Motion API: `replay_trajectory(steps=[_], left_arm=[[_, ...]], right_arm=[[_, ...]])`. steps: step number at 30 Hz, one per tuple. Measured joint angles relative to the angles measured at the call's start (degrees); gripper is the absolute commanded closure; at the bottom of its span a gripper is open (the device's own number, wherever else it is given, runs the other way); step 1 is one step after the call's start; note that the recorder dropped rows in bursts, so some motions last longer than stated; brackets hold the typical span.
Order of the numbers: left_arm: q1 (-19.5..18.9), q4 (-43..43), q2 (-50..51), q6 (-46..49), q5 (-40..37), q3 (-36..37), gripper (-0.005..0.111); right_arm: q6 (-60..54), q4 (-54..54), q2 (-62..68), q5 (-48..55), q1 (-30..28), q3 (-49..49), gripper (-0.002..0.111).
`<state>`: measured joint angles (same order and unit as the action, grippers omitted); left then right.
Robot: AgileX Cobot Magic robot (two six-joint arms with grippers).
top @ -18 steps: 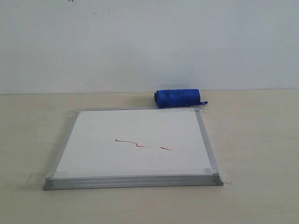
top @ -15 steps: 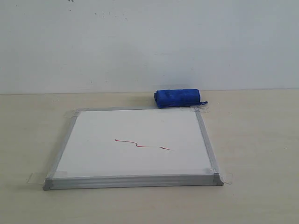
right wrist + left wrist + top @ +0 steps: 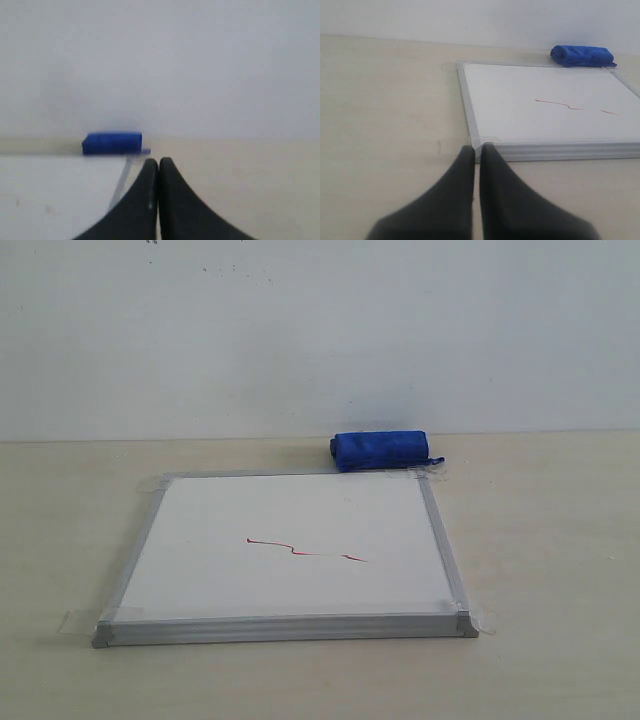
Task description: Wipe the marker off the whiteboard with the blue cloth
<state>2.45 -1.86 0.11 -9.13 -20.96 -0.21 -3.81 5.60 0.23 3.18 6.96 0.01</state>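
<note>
Scene unchanged from the earlier frames; only the right arm has shifted, rising.

Exterior view: blue cloth (image 3: 385, 451) just beyond the far rail of the whiteboard (image 3: 280, 627), by its far right corner, long axis running left to right. Contact with the frame hard to tell. Red marker line (image 3: 305, 550) across the board's middle, not yet wiped. No claw in sight.

Left wrist view: left claw (image 3: 477, 150) pressed together, holding nothing, over the table (image 3: 385, 125) just beside the board's near left corner. Cloth far off to the right, diagonally across the whole board.

Right wrist view: right claw (image 3: 158, 162) likewise pressed together and empty. Cloth ahead on the far side, slightly left, past the board's right rail. Probably the nearer arm for the pickup. Needs to spread first, then close across the roll's short width.
</note>
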Motion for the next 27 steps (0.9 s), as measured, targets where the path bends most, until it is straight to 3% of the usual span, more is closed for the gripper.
replay_trajectory(steps=[8,13,17,19,21,24,27], left_arm=[[0.00,0.00,0.00,0.00,0.00,0.00,0.103],[0.00,0.00,0.00,0.00,0.00,0.00,0.103],[0.00,0.00,0.00,0.00,0.00,0.00,0.103],[0.00,0.00,0.00,0.00,0.00,0.00,0.103],[0.00,0.00,0.00,0.00,0.00,0.00,0.103],[0.00,0.00,0.00,0.00,0.00,0.00,0.103],[0.00,0.00,0.00,0.00,0.00,0.00,0.103]], right_arm=[[3.81,0.00,-0.02,-31.40,0.00,0.00,0.108],[8.72,0.00,-0.26,-64.04,0.00,0.00,0.108],[11.60,1.09,-0.26,-71.96,0.00,-1.18,0.108],[12.98,0.64,-0.26,-63.87,0.00,-7.05,0.108],[12.63,-0.01,1.07,-43.70,0.00,-15.14,0.108],[11.37,-0.56,10.87,-20.37,0.00,-26.77,0.108],[11.37,-0.61,20.92,-6.24,0.00,-32.88,0.108]])
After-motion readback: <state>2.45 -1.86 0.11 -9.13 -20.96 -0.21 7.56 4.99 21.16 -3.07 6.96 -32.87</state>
